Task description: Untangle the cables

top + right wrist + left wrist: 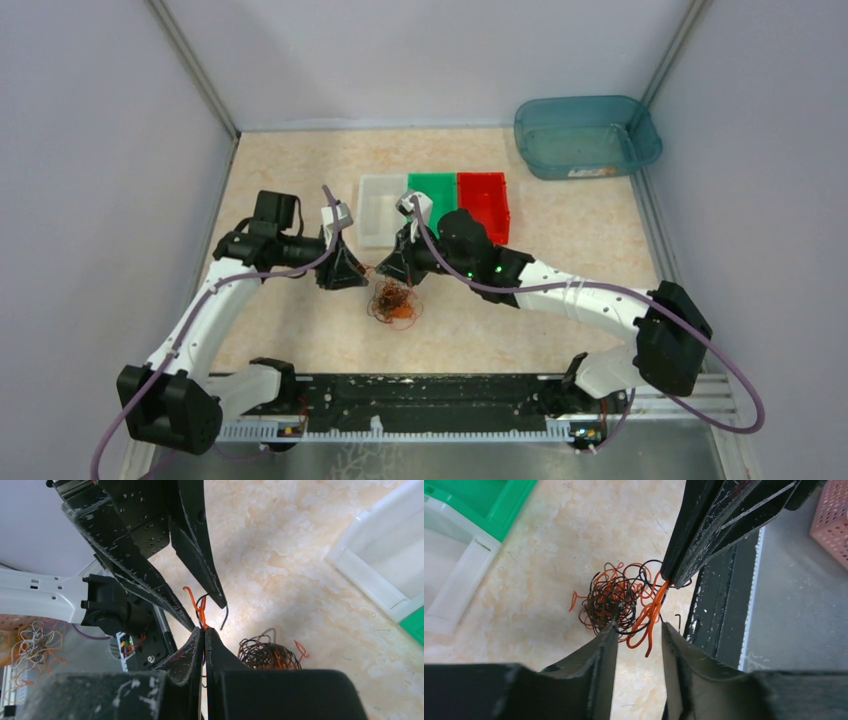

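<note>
The cables (392, 303) lie in one knotted clump at the middle of the surface (300, 170); no strand is separated yet. My right tool (204, 630) is clamped on orange-red strands lifted from the clump. My left tool (639, 630) has its jaws apart around a loop of them.

Robotics laboratory cell: plain panel walls (90, 150) on metal framing (195, 65) enclose a marble-patterned table (290, 170); the left arm (205, 320) and right arm (590, 300) are bolted to a rail (420, 405); a white bin (378, 205), green bin (432, 190) and red bin (483, 195) lie just beyond the jaws.
</note>
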Controlling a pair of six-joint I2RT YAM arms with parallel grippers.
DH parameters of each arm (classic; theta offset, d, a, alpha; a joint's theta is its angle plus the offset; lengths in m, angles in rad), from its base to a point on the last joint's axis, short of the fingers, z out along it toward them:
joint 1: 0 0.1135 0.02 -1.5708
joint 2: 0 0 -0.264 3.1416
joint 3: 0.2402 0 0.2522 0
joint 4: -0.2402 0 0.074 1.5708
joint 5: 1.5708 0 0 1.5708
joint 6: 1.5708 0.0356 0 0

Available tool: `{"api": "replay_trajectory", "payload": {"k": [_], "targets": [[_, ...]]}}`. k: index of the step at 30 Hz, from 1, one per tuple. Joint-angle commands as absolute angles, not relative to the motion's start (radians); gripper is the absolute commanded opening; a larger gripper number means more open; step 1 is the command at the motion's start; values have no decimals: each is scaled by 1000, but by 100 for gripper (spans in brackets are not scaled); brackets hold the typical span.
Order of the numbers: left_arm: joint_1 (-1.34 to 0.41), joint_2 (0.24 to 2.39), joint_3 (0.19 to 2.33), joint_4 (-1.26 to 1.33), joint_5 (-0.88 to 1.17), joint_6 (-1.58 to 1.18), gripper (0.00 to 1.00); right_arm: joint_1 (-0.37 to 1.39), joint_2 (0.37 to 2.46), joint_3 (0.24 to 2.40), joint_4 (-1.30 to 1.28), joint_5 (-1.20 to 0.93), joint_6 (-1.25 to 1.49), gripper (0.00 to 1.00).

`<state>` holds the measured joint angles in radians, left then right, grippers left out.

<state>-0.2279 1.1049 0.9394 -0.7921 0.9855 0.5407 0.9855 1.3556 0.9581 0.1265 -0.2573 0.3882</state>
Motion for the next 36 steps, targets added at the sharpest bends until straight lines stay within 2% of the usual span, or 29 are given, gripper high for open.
{"api": "replay_trajectory", "payload": {"k": [1, 5, 7, 18, 24, 27, 30, 32, 34, 36], "targets": [[-235, 1091, 965, -793, 1036, 525, 38, 996, 1305, 1011, 221, -270, 425, 0], [-235, 1077, 965, -750, 1032, 487, 14, 996, 1307, 1008, 222, -265, 430, 0], [-235, 1068, 968, -738, 1017, 480, 9, 996, 1306, 1004, 215, -253, 430, 0], [-235, 1027, 973, -707, 801, 523, 0, 996, 1260, 940, 155, -81, 398, 0], [-235, 992, 941, -630, 663, 491, 0, 994, 1225, 891, 135, -30, 392, 2], [-235, 991, 950, -632, 680, 489, 0, 994, 1217, 879, 128, -17, 383, 16], [-235, 1005, 971, -655, 729, 472, 1, 995, 1220, 878, 132, -25, 375, 23], [-235, 1013, 983, -656, 753, 442, 1, 994, 1226, 884, 140, -47, 366, 36], [-235, 1014, 995, -659, 765, 426, 1, 994, 1240, 900, 147, -79, 352, 53], [-235, 1009, 1004, -665, 772, 421, 1, 994, 1266, 923, 146, -112, 340, 61]]}}
